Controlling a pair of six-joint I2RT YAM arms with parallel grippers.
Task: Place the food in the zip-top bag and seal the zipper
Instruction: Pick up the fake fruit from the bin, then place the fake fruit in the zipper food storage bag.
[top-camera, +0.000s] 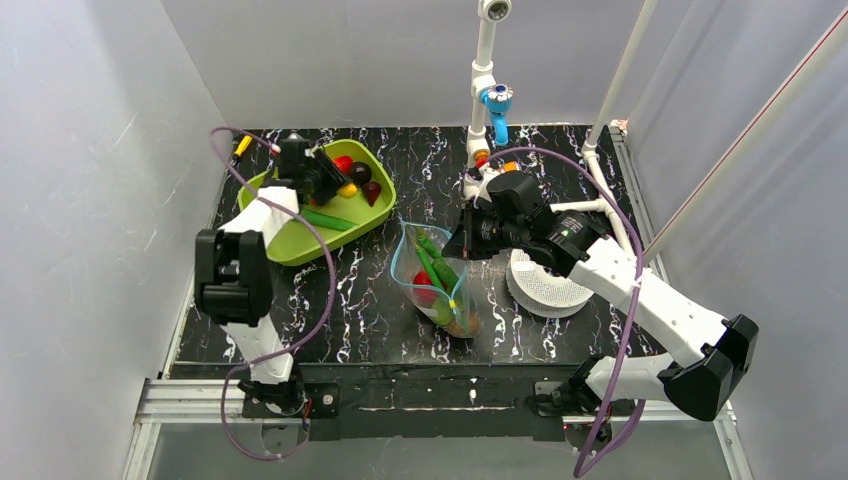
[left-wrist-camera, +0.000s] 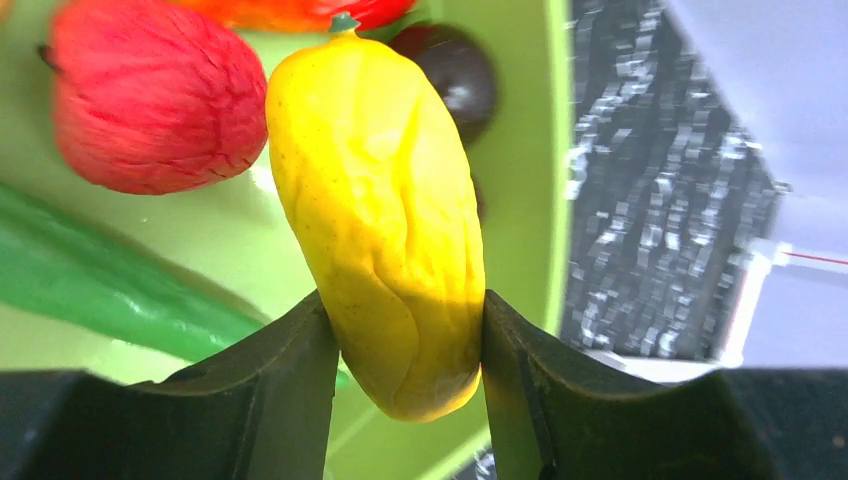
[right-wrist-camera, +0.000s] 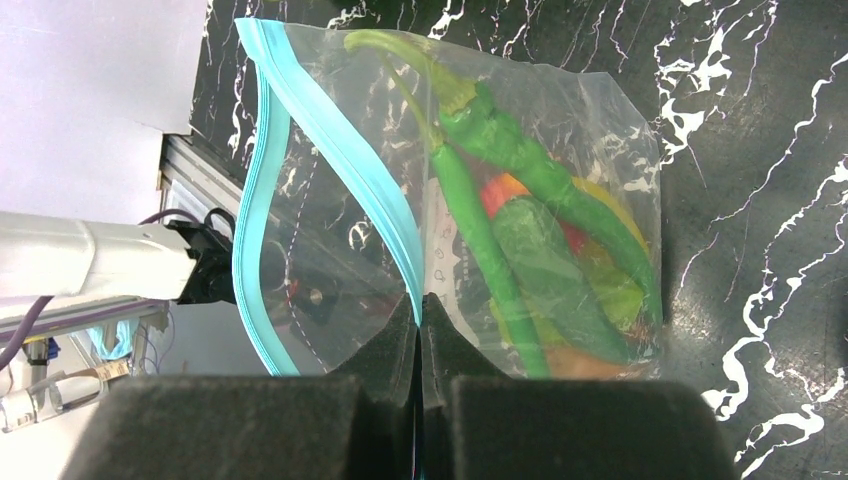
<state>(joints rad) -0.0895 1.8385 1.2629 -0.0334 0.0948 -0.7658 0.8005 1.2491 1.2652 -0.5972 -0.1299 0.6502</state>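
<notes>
**Handling.** The yellow fruit (left-wrist-camera: 375, 200) is creased and oblong. It is probably light and rigid, and likely to slip if pinched near its tapered end. The best hold is across the thick middle. The bag (right-wrist-camera: 560, 130) is thin, clear and limp, and will sag unless held by the stiffer blue zipper strip (right-wrist-camera: 330, 140).

**Location.** The yellow fruit is held above the green tray (top-camera: 300, 245) at the far left of the table (top-camera: 370, 300), near a red fruit (left-wrist-camera: 150, 100) and a dark round piece (left-wrist-camera: 455, 65). The bag is at the table's centre and already contains green peppers (right-wrist-camera: 480, 230) and other pieces. Its mouth is gaping.

**Left arm.** It is folded upright at the elbow, with the forearm reaching over the tray and the wrist pitched down. The left gripper (left-wrist-camera: 405, 300) is partly open. Both fingers (left-wrist-camera: 270, 380) press against the flanks of the yellow fruit near its lower end. I judge this to be a grip, though a low one.

**Right arm.** It stretches in from the right with the wrist turned toward the bag. The right gripper (right-wrist-camera: 420, 310) is pinched tight on the zipper strip and holds the mouth open.
</notes>
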